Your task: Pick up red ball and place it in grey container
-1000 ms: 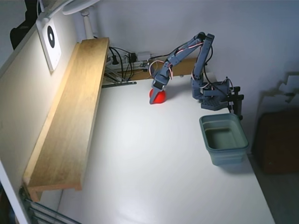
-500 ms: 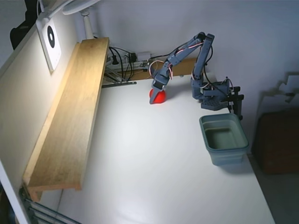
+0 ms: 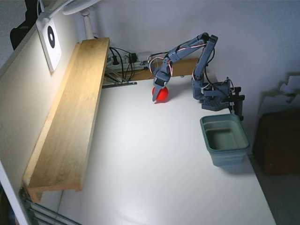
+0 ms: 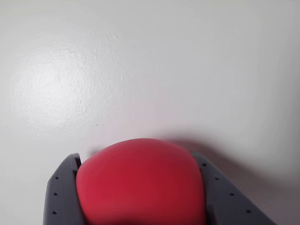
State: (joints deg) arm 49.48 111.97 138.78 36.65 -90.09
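Red fills the bottom of the wrist view: the red ball (image 4: 140, 183) sits between the two grey fingers (image 4: 63, 197), which press against its sides, so the gripper (image 4: 140, 187) is closed on it. From the fixed view, the ball (image 3: 162, 95) is at the far end of the white table (image 3: 154, 178), below the arm's bent wrist; whether it rests on the surface or hangs just above it I cannot tell. The grey container (image 3: 225, 139) stands well apart, nearer the camera and to the right in that view, just in front of the arm's base (image 3: 213, 96). Its long axis runs roughly from the base toward the camera, mouth open upward and empty. A ball has no axis to mind, so my guess is the carry turns only on swinging right and toward the camera over that rim.
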